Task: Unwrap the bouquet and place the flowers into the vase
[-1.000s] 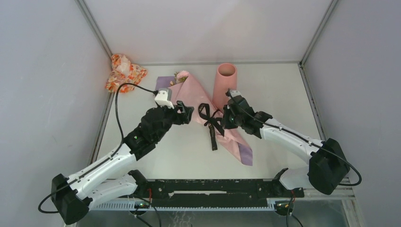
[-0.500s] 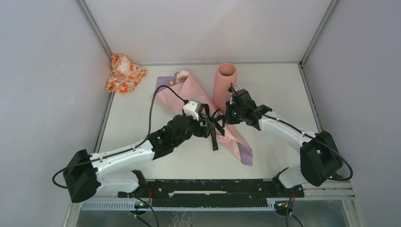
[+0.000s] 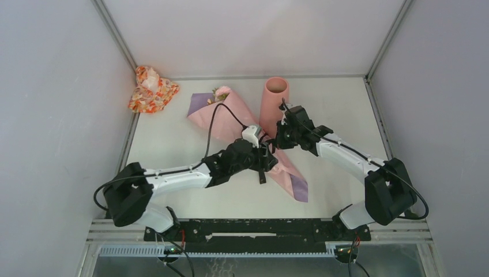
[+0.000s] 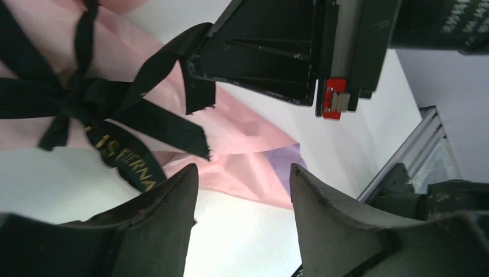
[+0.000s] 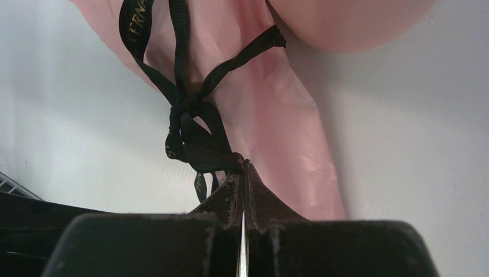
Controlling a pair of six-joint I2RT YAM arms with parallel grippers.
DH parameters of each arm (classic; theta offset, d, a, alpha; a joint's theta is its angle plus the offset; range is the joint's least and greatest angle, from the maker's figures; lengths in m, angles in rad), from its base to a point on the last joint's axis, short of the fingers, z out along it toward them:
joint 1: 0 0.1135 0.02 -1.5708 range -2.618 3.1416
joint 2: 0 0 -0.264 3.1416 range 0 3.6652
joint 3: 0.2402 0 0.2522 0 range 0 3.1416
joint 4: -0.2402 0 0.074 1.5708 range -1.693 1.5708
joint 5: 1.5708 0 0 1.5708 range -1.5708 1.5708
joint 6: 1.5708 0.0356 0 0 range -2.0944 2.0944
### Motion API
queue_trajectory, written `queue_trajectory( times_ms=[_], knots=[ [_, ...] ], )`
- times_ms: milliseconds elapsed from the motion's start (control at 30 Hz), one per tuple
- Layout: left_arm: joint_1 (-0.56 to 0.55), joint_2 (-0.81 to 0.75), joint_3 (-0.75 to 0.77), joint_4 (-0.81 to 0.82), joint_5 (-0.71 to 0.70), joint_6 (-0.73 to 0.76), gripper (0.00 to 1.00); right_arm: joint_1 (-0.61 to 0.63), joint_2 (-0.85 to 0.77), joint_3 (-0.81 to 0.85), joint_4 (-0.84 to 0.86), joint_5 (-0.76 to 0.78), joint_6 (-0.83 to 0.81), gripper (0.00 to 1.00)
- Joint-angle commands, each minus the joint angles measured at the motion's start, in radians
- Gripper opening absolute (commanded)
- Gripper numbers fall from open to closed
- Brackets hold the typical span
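The bouquet (image 3: 230, 112) lies diagonally on the table, a pink and lilac paper cone. Flower heads (image 3: 219, 92) peek from its wide far end. A black ribbon (image 3: 262, 172) is knotted around its middle. My right gripper (image 5: 243, 163) is shut on a strand of that ribbon (image 5: 184, 109), just right of the knot, over the pink paper (image 5: 277, 115). My left gripper (image 4: 243, 168) is open just short of the ribbon tails (image 4: 190, 135), with nothing between its fingers. In the top view it (image 3: 269, 157) sits at the knot, close to my right gripper (image 3: 275, 144). The salmon vase (image 3: 275, 101) stands upright behind them.
An orange-red floral cloth bundle (image 3: 151, 88) lies at the far left corner. Metal frame rails (image 3: 383, 138) border the table on the left and right. The vase wall (image 5: 346, 23) is close above my right gripper.
My left arm has swung right from just left of the bouquet's middle to the ribbon knot, its jaws narrowing slightly. My right gripper has stayed shut near the knot and barely moved.
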Motion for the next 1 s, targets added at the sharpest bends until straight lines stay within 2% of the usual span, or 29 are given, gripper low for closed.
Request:
queue_trajectory(
  times_ms=[0, 367, 533, 733, 867, 967],
  knots=[
    [-0.003, 0.085, 0.085, 0.069, 0.089, -0.111, 0.62, -0.015, 0.001, 0.040, 0.031, -0.013, -0.027, 0.00],
    [-0.003, 0.178, 0.113, 0.031, 0.056, -0.161, 0.57, -0.048, -0.001, 0.040, 0.051, -0.049, -0.045, 0.00],
    [-0.003, 0.201, 0.141, -0.024, 0.013, -0.166, 0.60, -0.052, 0.002, 0.040, 0.052, -0.055, -0.051, 0.00],
    [0.012, 0.234, 0.197, -0.119, -0.044, -0.204, 0.68, -0.058, -0.004, 0.040, 0.055, -0.066, -0.052, 0.00],
    [0.036, 0.259, 0.222, -0.153, -0.069, -0.217, 0.68, -0.058, -0.001, 0.040, 0.058, -0.074, -0.050, 0.00],
    [0.047, 0.277, 0.226, -0.155, -0.071, -0.220, 0.64, -0.058, -0.001, 0.040, 0.057, -0.076, -0.046, 0.00]
  ],
)
